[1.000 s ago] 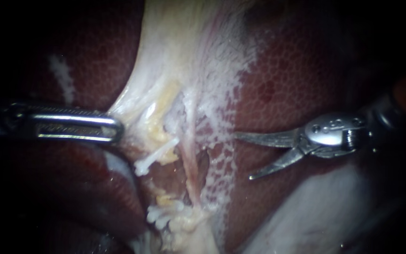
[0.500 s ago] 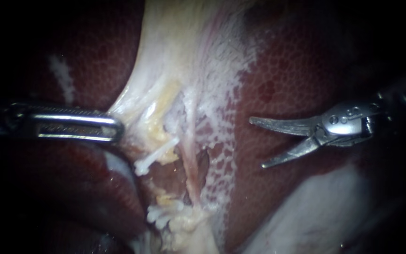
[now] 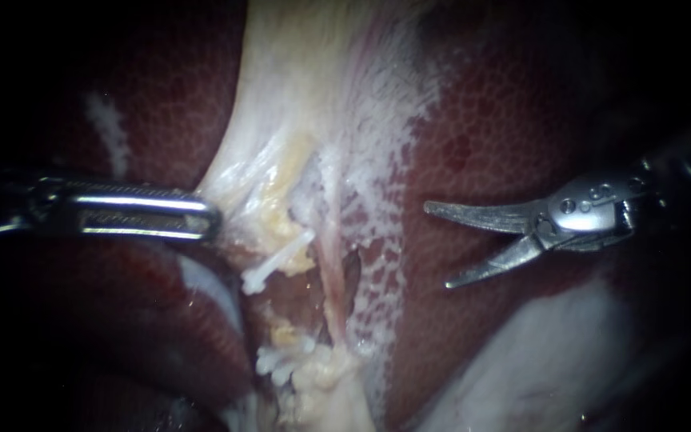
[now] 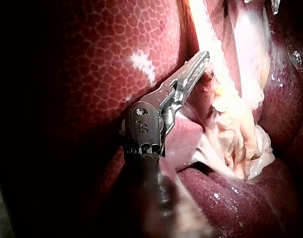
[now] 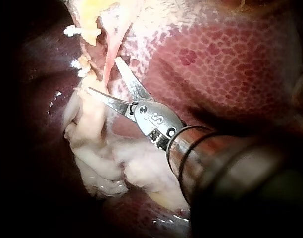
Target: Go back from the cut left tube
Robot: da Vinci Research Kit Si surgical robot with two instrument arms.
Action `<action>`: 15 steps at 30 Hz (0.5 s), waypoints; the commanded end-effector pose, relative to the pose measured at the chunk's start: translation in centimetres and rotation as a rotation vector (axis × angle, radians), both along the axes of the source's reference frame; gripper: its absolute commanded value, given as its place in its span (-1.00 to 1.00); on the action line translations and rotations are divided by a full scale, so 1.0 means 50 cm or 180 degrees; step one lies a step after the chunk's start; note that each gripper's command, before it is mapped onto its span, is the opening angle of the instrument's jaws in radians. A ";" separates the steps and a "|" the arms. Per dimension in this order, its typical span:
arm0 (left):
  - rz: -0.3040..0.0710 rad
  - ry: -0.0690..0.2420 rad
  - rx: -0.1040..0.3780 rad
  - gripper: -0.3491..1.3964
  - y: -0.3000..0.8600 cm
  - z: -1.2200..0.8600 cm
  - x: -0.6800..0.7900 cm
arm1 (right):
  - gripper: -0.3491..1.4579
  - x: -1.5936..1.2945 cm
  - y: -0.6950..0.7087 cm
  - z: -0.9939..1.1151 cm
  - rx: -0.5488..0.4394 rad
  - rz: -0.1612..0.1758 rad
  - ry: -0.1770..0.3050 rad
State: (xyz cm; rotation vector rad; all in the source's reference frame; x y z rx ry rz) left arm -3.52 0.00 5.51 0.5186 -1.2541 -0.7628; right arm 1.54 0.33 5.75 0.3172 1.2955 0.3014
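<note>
Since a second ago the right instrument [image 3: 437, 245] has been drawn back toward the right, and its curved, blade-like jaws are held open over the bare liver [image 3: 481, 136] with nothing between them. The left instrument [image 3: 213, 218] has been shifted slightly toward the middle, and its jaws are closed on the edge of the pale tissue [image 3: 281, 120], which has been carried along with it. The cut left tube [image 3: 275, 261] is seen just beside the left instrument's tip, its white upper stump parted by a gap from the lower stump [image 3: 281, 362], well apart from the right instrument.
</note>
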 end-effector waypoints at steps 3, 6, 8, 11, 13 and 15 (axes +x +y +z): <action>0.0005 0.0031 0.0046 -1.00 -0.0008 0.0027 -0.0015 | 0.97 0.0000 -0.0001 0.0001 0.0000 0.0000 0.0001; 0.0041 0.0036 0.0072 -1.00 -0.0020 0.0054 -0.0040 | 0.97 0.0000 -0.0001 0.0001 0.0000 0.0000 0.0001; 0.0062 0.0029 0.0088 -1.00 -0.0025 0.0065 -0.0055 | 0.97 0.0000 -0.0001 0.0001 0.0002 -0.0007 0.0007; 0.0085 0.0022 0.0102 -1.00 -0.0032 0.0075 -0.0074 | 0.97 -0.0001 -0.0001 0.0000 0.0002 -0.0008 0.0007; 0.0096 0.0027 0.0099 -1.00 -0.0036 0.0079 -0.0083 | 0.97 -0.0001 -0.0001 0.0000 0.0002 -0.0008 0.0008; 0.0102 0.0023 0.0099 -1.00 -0.0036 0.0082 -0.0087 | 0.97 -0.0001 -0.0001 0.0000 0.0002 -0.0008 0.0007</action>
